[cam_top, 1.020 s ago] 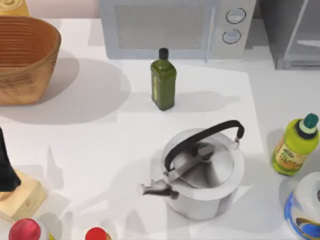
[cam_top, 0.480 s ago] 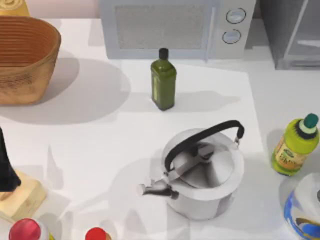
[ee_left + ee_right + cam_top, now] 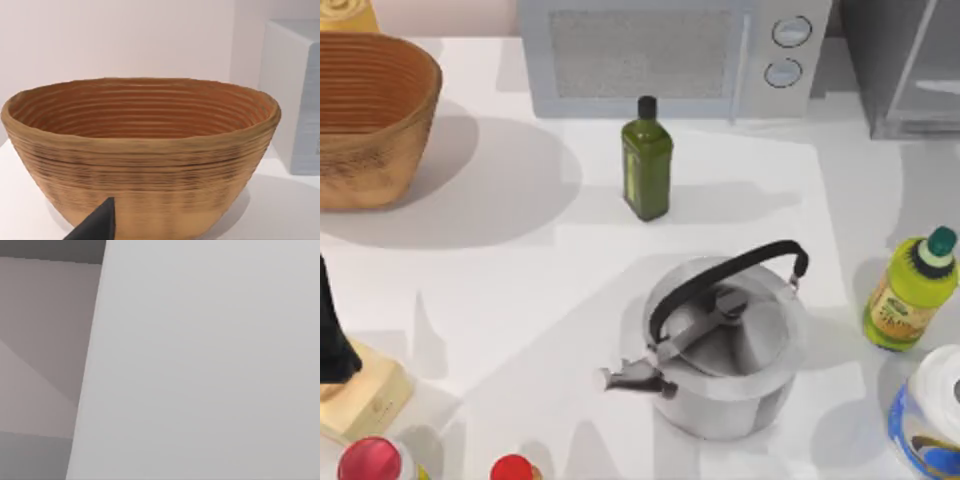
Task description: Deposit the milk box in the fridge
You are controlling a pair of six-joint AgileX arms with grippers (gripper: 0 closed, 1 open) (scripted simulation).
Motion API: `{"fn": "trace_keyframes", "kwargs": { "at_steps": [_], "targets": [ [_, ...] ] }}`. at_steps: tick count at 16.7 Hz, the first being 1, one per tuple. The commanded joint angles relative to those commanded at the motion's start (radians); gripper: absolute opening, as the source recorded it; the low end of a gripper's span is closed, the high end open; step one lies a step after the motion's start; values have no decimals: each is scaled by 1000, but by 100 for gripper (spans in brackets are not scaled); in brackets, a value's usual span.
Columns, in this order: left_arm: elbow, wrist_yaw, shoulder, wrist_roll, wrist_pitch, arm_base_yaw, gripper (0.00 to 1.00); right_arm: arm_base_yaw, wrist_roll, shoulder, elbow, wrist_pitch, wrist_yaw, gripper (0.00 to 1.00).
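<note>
The fridge (image 3: 910, 70) stands at the counter's (image 3: 520, 280) 1 o'clock corner. A white-topped blue container (image 3: 928, 415), possibly the milk box, sits at 4 o'clock. The left pincer (image 3: 95, 227) faces the basket (image 3: 142, 150); I cannot tell its state.

The fridge (image 3: 910, 70) at the table's far right corner is cut off by the top view's edge, as are the woven basket (image 3: 370, 115) at the far left and the red-capped bottles (image 3: 370, 460) at the near left corner.
</note>
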Motion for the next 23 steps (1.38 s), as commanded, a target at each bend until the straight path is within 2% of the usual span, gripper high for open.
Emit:
{"fn": "trace_keyframes", "kwargs": {
  "at_steps": [6,12,17,23],
  "targets": [
    [0,0,0,0,0,0,100,-83,8,716,291,355,-74,0],
    [0,0,0,0,0,0,100,-138,28,1203,447,545,-78,0],
    [0,0,0,0,0,0,100,-158,37,1363,492,590,-65,0],
    [0,0,0,0,0,0,100,-146,40,1306,507,600,-67,0]
  ]
}}
